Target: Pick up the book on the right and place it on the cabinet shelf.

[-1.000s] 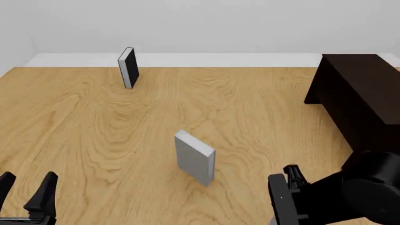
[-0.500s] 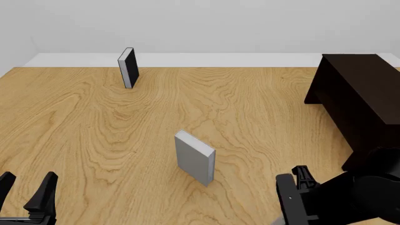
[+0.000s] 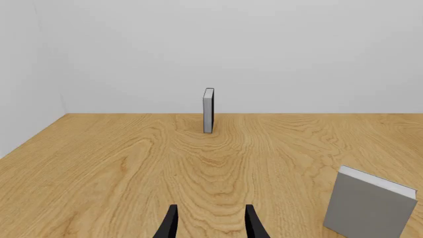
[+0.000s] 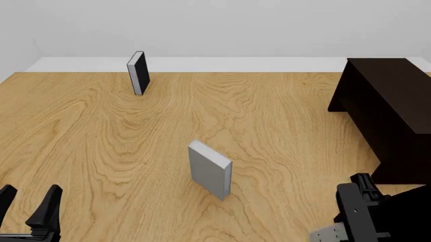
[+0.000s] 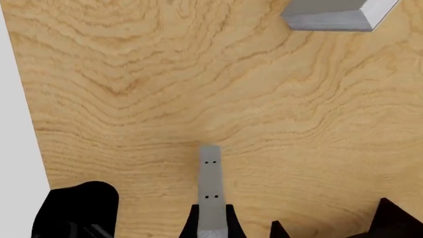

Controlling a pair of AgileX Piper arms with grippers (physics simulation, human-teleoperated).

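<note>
On my far left the left hand [image 4: 28,205] sits low at the near edge of the tabletop [image 4: 101,136], fingers spread apart with nothing between them. Beyond it, a black-covered book [image 4: 138,72] stands upright near the far edge. The light grey book [image 4: 209,169] stands upright around the middle of the tabletop, turned at an angle, touching neither hand. Further right I see the dark cabinet [image 4: 387,111] along the right side, well apart from that book; its shelf is not visible to me. The right hand [image 4: 360,212] is down at the near right corner, just in front of the cabinet; whether it is spread or closed, I cannot tell.
</note>
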